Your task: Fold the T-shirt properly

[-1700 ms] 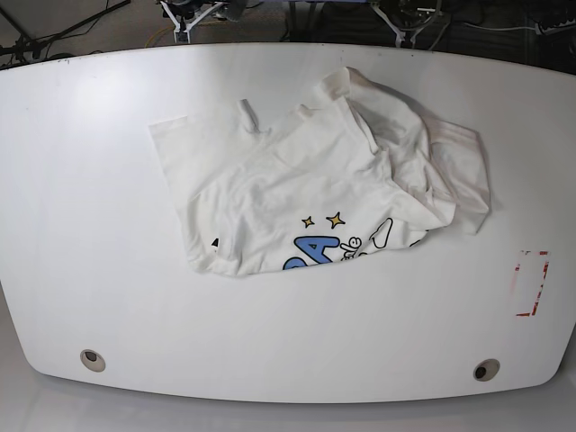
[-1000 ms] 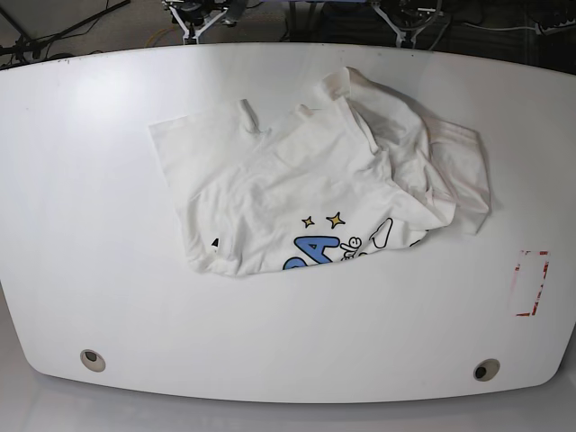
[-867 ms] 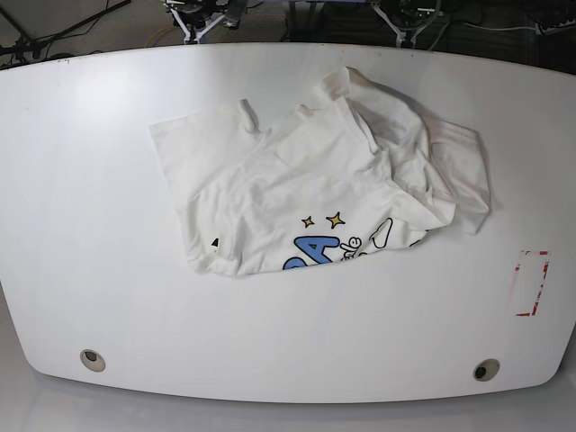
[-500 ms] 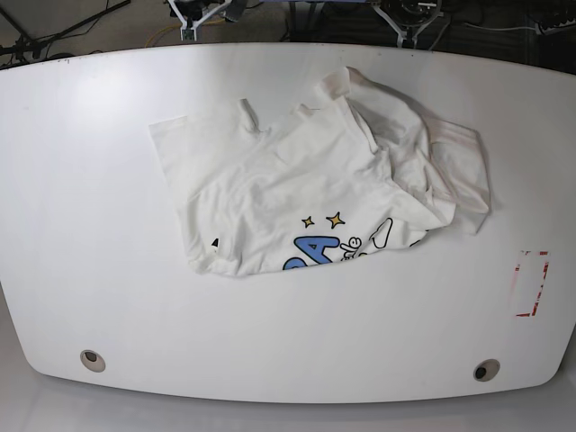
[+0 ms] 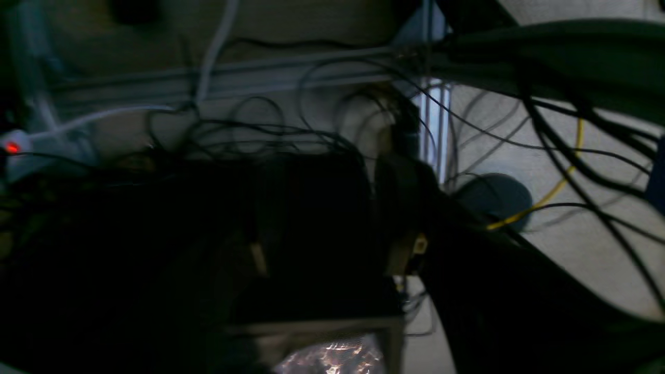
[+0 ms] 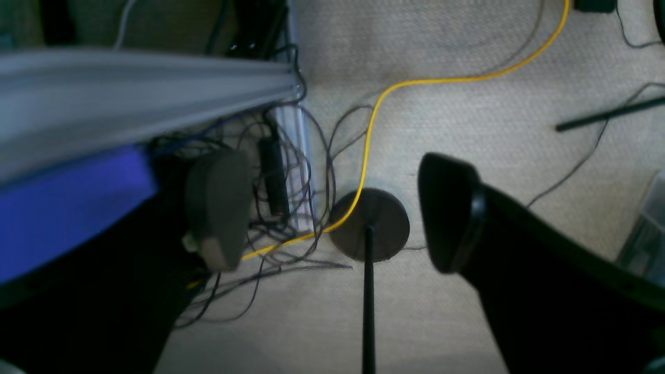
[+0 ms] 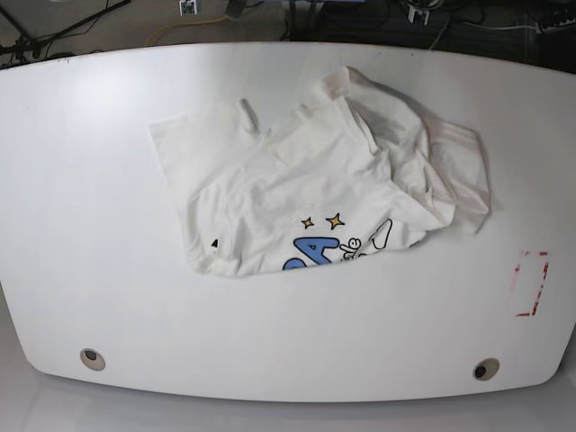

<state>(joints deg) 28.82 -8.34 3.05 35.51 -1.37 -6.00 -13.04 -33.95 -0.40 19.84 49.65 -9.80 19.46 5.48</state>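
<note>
The white T-shirt (image 7: 315,189) lies crumpled in the middle of the white table (image 7: 81,180), with a blue letter and yellow stars (image 7: 322,221) showing at its near edge. A sleeve spreads to the left and bunched folds pile up at the right. Neither gripper is near it. My right gripper (image 6: 332,213) hangs open above the carpeted floor with nothing between its fingers (image 6: 449,213). The left wrist view is dark. There my left gripper (image 5: 363,223) shows as black shapes that seem partly apart and hold nothing, off the table among cables.
A red rectangular marking (image 7: 531,283) sits near the table's right edge. Two round holes (image 7: 90,358) (image 7: 486,369) lie along the front edge. Below the right gripper are a yellow cable (image 6: 374,119), a round stand base (image 6: 370,224) and tangled black wires.
The arm parts seen beyond the table's far edge have drawn back almost out of the base view. The T-shirt lies as before.
</note>
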